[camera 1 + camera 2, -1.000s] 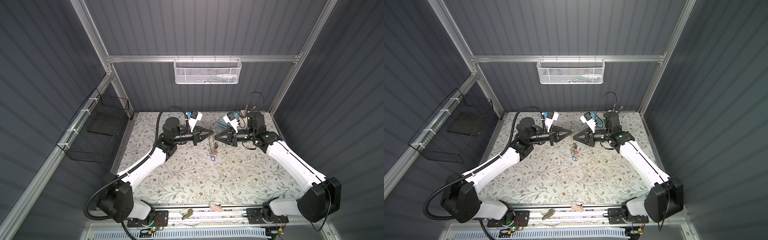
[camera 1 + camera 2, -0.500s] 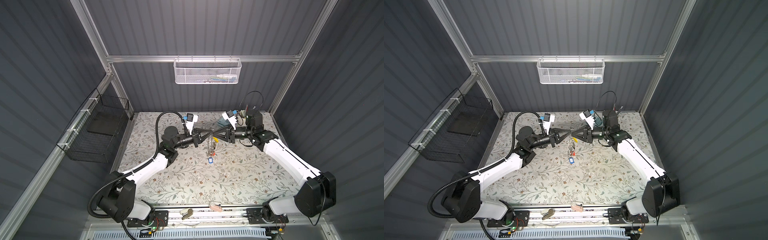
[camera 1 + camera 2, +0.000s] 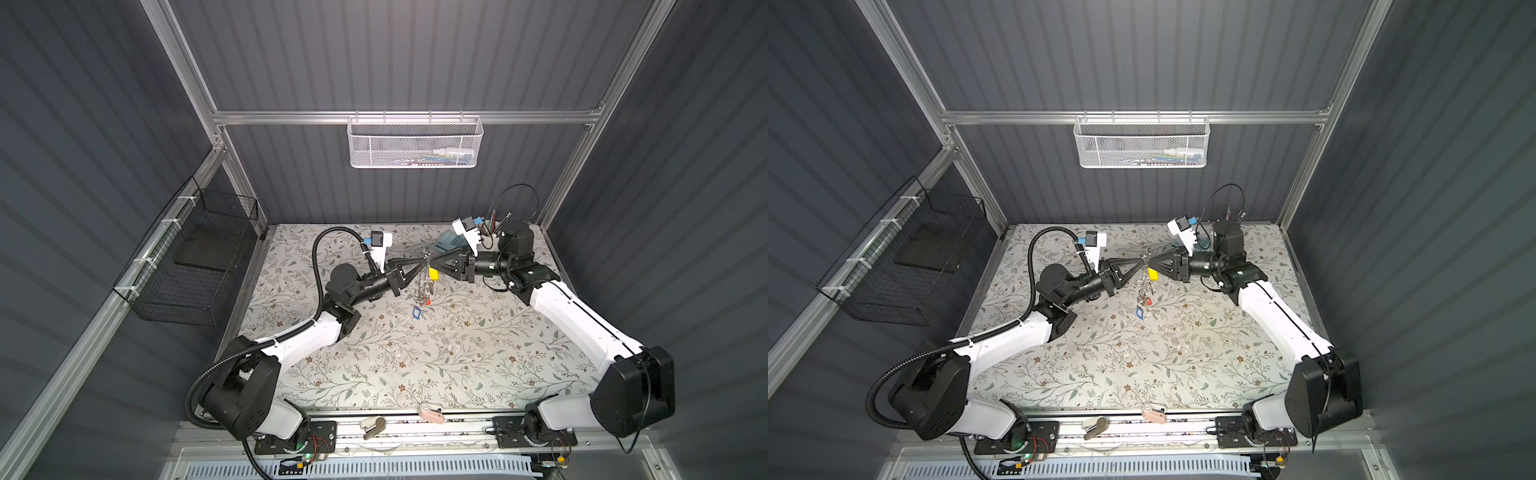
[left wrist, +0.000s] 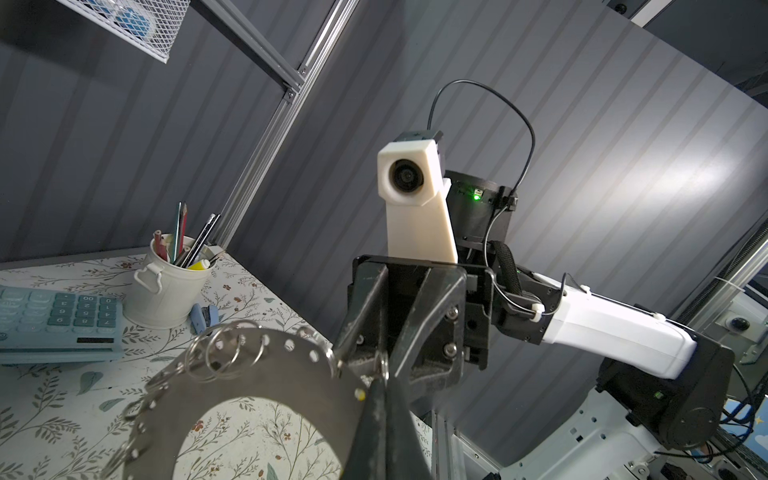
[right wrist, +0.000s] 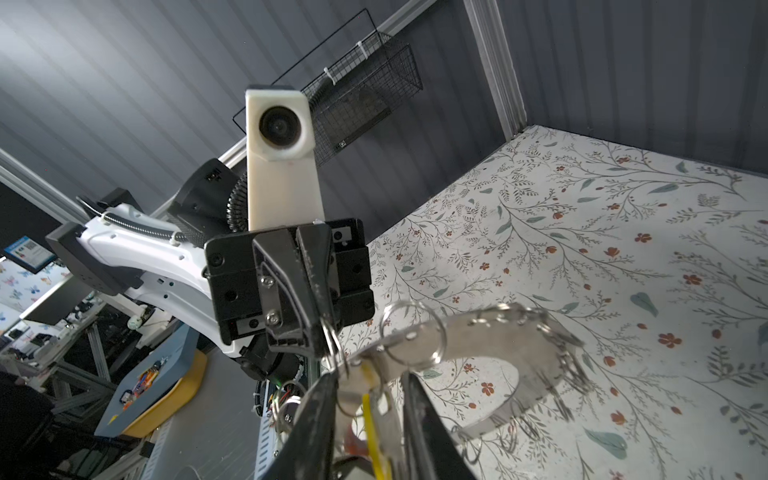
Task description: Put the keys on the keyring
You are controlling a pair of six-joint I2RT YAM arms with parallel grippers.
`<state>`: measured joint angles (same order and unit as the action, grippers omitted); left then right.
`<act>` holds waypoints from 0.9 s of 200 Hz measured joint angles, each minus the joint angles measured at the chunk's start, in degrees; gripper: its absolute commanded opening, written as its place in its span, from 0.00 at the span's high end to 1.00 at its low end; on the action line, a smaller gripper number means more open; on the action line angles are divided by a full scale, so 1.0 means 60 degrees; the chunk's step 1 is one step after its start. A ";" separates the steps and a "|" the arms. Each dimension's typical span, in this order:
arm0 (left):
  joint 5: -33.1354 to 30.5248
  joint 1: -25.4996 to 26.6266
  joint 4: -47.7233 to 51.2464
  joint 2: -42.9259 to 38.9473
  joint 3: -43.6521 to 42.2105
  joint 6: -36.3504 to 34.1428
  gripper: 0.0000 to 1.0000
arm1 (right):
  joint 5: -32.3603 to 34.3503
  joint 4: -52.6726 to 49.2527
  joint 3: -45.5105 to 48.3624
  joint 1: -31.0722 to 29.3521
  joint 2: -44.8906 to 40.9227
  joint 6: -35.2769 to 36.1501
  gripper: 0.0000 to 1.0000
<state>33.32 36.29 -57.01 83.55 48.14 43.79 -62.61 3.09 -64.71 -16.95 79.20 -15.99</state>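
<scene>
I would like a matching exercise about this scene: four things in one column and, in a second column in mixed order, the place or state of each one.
Things
1. keyring
2. calculator
3. white bucket
4. white mesh basket

Places or states
A. hangs from the rail on the back wall
B. holds pencils
C. lies flat on the table
D. pinched by the shut left gripper, above the table

Pairs: 1-D, 2-C, 3-B, 4-A

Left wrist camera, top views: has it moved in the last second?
Yes. The left wrist camera has shifted away from the back wall, toward the front.
</scene>
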 measured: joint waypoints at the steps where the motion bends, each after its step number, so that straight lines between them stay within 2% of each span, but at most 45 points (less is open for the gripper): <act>1: 0.0000 0.0000 -0.0004 0.0000 0.0000 0.0000 1.00 | 0.0000 0.0007 0.0007 0.0011 -0.0007 -0.0007 0.71; 78: 0.0051 0.0011 -0.0444 0.0080 0.0000 0.0248 1.00 | -0.0073 0.0372 0.0284 0.0175 -0.0299 -0.0379 0.75; 139: 0.0058 0.0011 -0.0441 0.0080 0.0000 0.0284 1.00 | -0.0270 0.1013 0.0288 0.0175 -0.0302 -0.0907 0.68; 180: 0.0135 0.0011 -0.0437 0.0080 0.0000 0.0284 1.00 | -0.0401 0.1366 0.0284 0.0102 -0.0299 -0.1206 0.73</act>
<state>34.13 36.36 -59.64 84.03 48.14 45.50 -65.01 11.29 -63.00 -16.34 77.41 -23.22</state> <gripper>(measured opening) 0.047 0.287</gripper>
